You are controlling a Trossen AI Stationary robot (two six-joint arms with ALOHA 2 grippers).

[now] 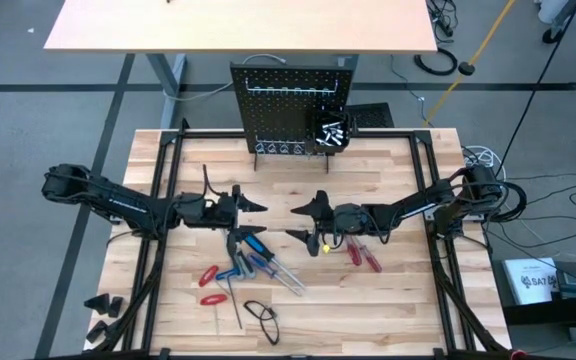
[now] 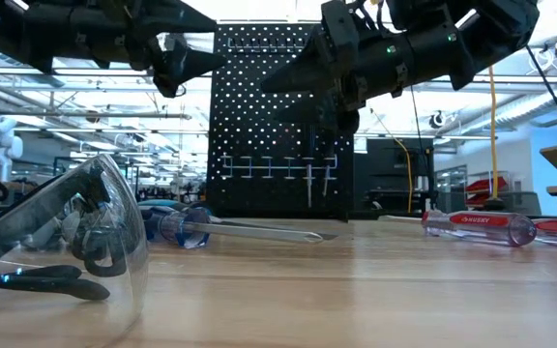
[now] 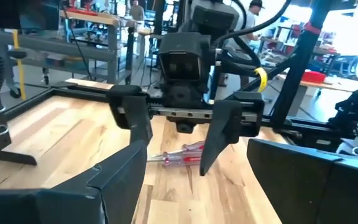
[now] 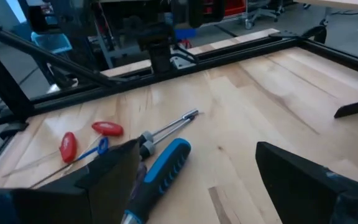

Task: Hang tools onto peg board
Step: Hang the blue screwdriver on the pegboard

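Wooden bench [image 1: 388, 300] carries the tools [image 1: 253, 268] at lower centre of the high view, none yet lifted; the peg board [image 1: 290, 105] stands at upper centre. Your left hand [image 1: 258, 206] and right hand [image 1: 296, 222] hover mid-frame, fingers apart, empty. Judged step: selecting a first tool; you need to descend and grasp.

Safety glasses [image 2: 56, 237], clear lens, dark temples: on wooden tabletop [image 1: 388, 300] toward 6 o'clock, just beside the low camera. Second, tan table [image 1: 238, 25]: beyond the tabletop at 12 o'clock. Yellow cable [image 1: 488, 40]: on grey floor at 1 o'clock. Dark clips [image 1: 103, 305]: at 8 o'clock edge.
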